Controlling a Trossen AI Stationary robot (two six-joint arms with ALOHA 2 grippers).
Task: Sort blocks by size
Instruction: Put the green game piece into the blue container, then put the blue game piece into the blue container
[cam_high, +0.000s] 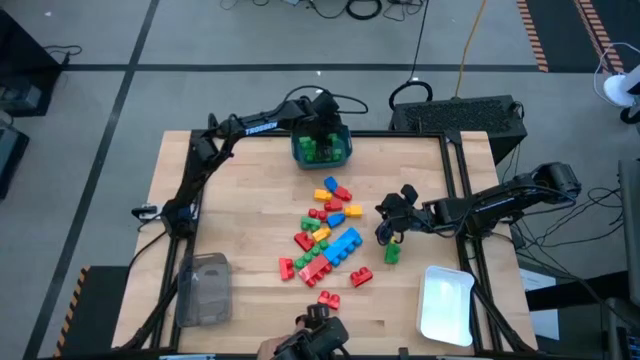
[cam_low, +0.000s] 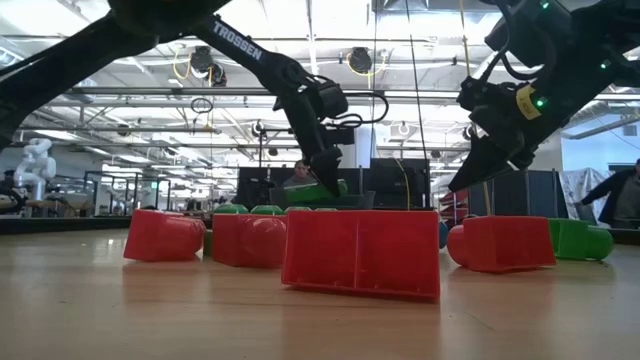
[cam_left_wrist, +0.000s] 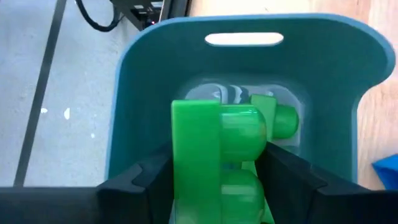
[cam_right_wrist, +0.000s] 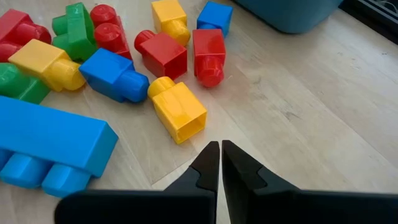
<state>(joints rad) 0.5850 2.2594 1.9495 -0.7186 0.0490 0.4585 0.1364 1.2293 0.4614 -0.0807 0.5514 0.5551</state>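
Note:
The blocks (cam_high: 325, 235) lie in a loose red, green, blue and yellow pile at the middle of the table. My left gripper (cam_high: 322, 135) hangs over the teal bin (cam_high: 322, 148) at the far edge, opening around a green block (cam_left_wrist: 205, 155). More green blocks (cam_left_wrist: 283, 121) lie on the bin's floor. My right gripper (cam_high: 385, 232) is shut with nothing in it, above bare wood right of the pile. Its tips (cam_right_wrist: 220, 149) stand near a yellow block (cam_right_wrist: 179, 111). A lone green block (cam_high: 391, 254) lies close by. My left gripper has the green block between its two fingers. One finger lies on the block's flat side (cam_left_wrist: 177, 168), the other against its studs (cam_left_wrist: 261, 149). The fingers slant down from above into the bin's mouth. The block hangs clear above the bin's floor.
A white tray (cam_high: 445, 300) lies at the near right corner and a clear grey container (cam_high: 203, 290) at the near left. A dark device (cam_high: 315, 340) sits at the near edge. Bare wood shows left of the pile and between the pile and the bin.

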